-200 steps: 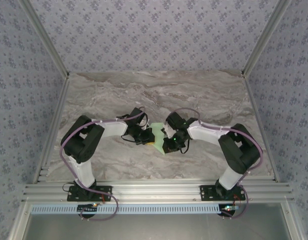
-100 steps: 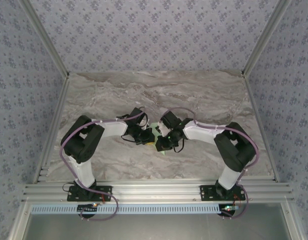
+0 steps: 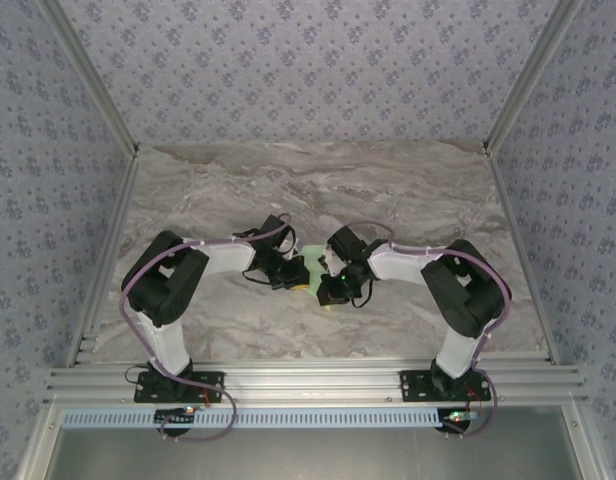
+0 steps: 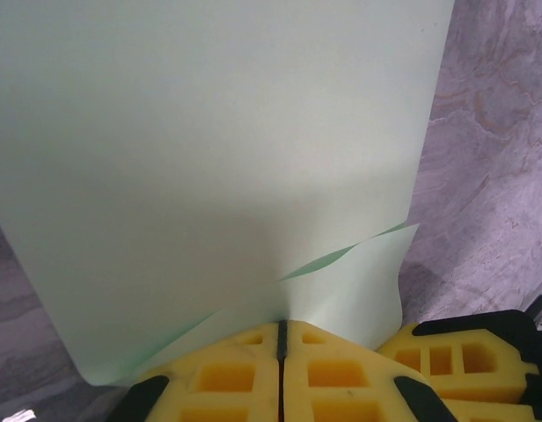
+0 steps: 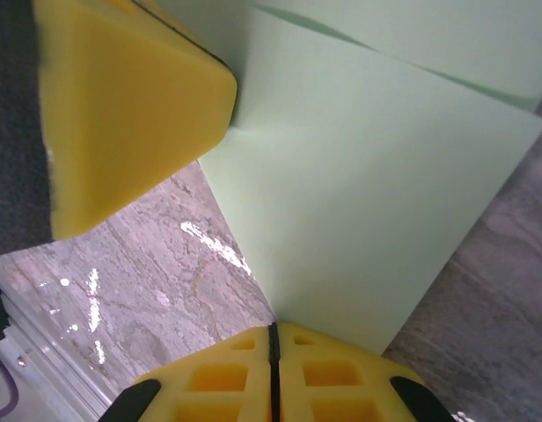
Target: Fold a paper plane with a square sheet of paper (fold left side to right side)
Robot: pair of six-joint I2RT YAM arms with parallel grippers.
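Square sheet of paper [image 4: 209, 158]: tear risk
We are holding it in place with left hand [image 4: 281, 332] and pressing on it with right hand [image 5: 273, 334]; tugging could rip it.

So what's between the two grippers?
The square sheet of paper, pale green, held in place by left gripper and pressed by right gripper; clearest in both wrist views.

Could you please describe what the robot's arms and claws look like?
The left arm and right arm have black joints, white links and purple cables. The left claw and right claw have yellow fingers with square recesses, on black mounts.
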